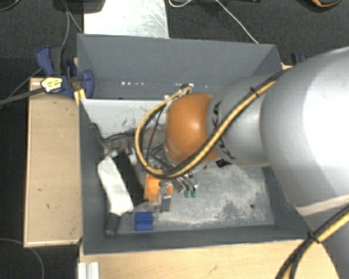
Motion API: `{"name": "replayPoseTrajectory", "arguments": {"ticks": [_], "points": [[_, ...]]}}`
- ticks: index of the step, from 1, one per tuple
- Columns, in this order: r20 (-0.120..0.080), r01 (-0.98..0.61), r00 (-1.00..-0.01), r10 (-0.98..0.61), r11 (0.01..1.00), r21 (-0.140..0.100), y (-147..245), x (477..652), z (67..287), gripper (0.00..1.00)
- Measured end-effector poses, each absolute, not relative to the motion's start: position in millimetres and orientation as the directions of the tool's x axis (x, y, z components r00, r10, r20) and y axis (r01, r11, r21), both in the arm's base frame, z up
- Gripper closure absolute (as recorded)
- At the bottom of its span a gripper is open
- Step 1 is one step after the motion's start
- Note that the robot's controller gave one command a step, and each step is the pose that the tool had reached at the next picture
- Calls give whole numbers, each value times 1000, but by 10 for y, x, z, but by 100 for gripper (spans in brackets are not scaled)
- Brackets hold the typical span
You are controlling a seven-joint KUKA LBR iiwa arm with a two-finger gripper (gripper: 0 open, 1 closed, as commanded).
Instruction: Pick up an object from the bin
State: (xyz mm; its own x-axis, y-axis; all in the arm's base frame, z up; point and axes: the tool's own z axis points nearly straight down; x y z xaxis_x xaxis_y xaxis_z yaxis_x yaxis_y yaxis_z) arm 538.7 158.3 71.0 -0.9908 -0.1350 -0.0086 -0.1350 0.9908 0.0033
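Camera view: blue block (143, 220) beside white oblong (115, 186).

1. The one camera sits above the grey metal bin (180, 63) and looks down into it, tilted somewhat to one side, so the far wall shows its broad inner face.
2. It is near enough that the bin takes up the middle of the frame, with a band of the surroundings visible on the top, left and bottom.
3. The arm (314, 127) comes in from the frame's right, looms large near the lens, and covers the bin's right part.
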Motion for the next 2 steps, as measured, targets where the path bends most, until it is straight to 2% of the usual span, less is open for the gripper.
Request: {"name": "replayPoseTrajectory", "arguments": {"ticks": [1, 2], "points": [[-8, -291, -957, -291, 957, 12, 1482, 5695, 711, 100], [-8, -293, -956, -292, 956, 12, 1484, 5695, 711, 100]]}}
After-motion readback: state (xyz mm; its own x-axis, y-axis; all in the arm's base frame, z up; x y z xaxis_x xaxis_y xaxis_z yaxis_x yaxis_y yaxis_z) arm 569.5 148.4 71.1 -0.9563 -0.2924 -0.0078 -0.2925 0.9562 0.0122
